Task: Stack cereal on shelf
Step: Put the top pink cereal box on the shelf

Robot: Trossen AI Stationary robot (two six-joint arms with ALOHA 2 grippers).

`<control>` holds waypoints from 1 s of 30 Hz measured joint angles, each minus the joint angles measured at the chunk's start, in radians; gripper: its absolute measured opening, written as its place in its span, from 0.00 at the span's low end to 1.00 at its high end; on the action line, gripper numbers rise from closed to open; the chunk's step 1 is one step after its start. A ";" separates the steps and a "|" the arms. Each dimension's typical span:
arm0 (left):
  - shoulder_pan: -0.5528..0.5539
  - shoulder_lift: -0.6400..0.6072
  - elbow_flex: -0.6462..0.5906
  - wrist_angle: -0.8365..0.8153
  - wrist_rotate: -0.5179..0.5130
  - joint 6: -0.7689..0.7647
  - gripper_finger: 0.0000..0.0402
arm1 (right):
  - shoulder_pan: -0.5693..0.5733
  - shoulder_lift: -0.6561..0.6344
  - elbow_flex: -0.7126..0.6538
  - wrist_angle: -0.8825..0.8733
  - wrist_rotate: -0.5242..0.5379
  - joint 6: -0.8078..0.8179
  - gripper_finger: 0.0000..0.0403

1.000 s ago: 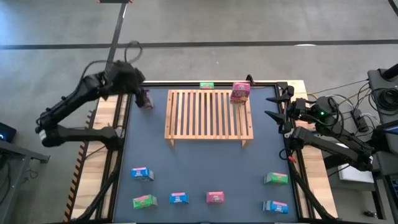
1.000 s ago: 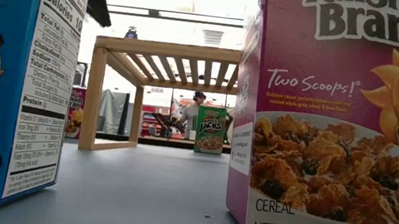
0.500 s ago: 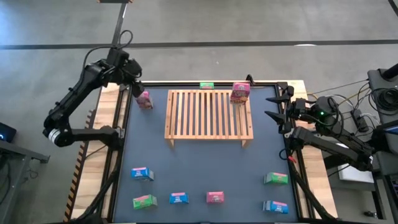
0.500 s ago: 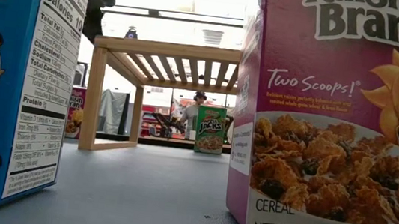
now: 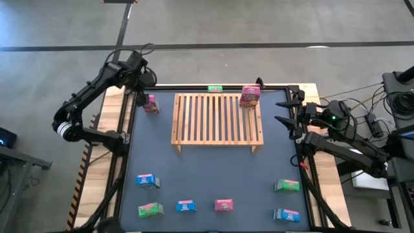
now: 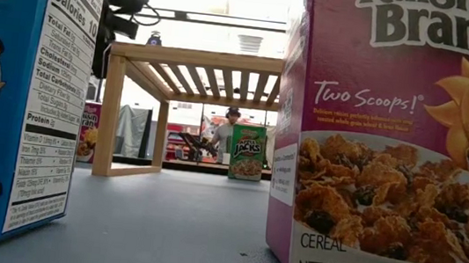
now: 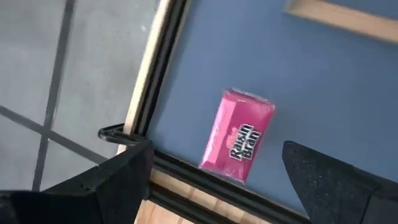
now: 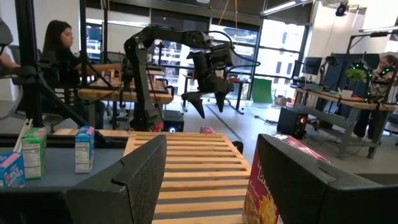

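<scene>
My left gripper (image 5: 140,83) is open and empty above the table's far left corner. Its fingers stand apart over a pink cereal box (image 7: 239,137) that rests on the tabletop (image 5: 151,103), left of the shelf. The light-wood slatted shelf (image 5: 217,121) stands on its legs at the far middle. Another pink box (image 5: 250,96) stands on its far right corner. A green box (image 5: 215,88) stands on the table behind it. My right gripper (image 5: 284,114) is open and empty at the table's right edge, pointing at the shelf (image 8: 186,168).
Several boxes stand along the near side: blue (image 5: 147,180), green (image 5: 150,209), blue (image 5: 186,206), pink (image 5: 224,205), green (image 5: 286,186), blue (image 5: 286,214). A black frame rail (image 7: 155,93) runs along the table's edge. People sit in the room beyond (image 8: 59,43).
My left arm has swung its elbow toward the far edge, and its gripper has come down closer over the pink box on the table. The box has stayed where it was.
</scene>
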 joint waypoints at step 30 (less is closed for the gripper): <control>0.011 0.017 -0.178 0.148 0.074 0.154 0.83 | 0.000 0.000 -0.019 0.008 0.003 0.016 0.60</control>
